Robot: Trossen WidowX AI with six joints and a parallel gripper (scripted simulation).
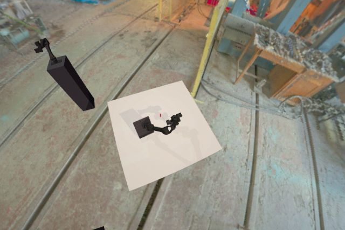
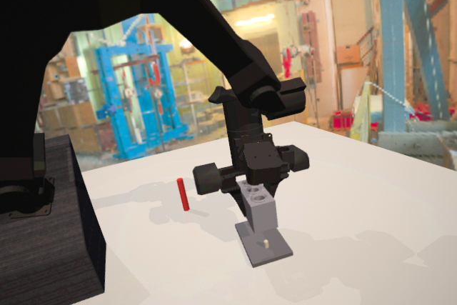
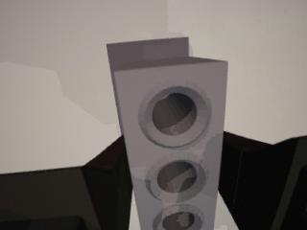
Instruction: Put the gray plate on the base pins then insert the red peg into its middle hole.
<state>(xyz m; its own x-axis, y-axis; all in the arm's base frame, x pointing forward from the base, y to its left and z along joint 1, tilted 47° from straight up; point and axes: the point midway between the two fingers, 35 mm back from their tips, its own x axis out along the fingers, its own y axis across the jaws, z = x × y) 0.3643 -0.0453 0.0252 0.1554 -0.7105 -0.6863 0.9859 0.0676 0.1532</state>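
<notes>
My gripper [image 2: 258, 200] [image 3: 162, 133] is shut on the gray plate [image 2: 263, 216] [image 3: 216, 96], a thick upright block with three round holes in its top. The plate is over the rear part of the flat gray base [image 2: 273, 252] [image 3: 149, 50], low and turned slightly relative to it. One cream pin [image 2: 265, 243] stands uncovered in front of the plate's near end. The other pin is hidden. Whether the plate's underside touches the base or a pin cannot be told. The red peg [image 1: 160, 115] [image 2: 183, 194] stands upright to the left of the gripper in the exterior view.
The white table top [image 1: 167, 163] [image 2: 368, 201] carries the arm's dark mounting block [image 1: 142, 131] [image 2: 36, 257], at the left in the exterior view. A separate dark pillar [image 1: 70, 82] with a small arm stands off the table in the top view.
</notes>
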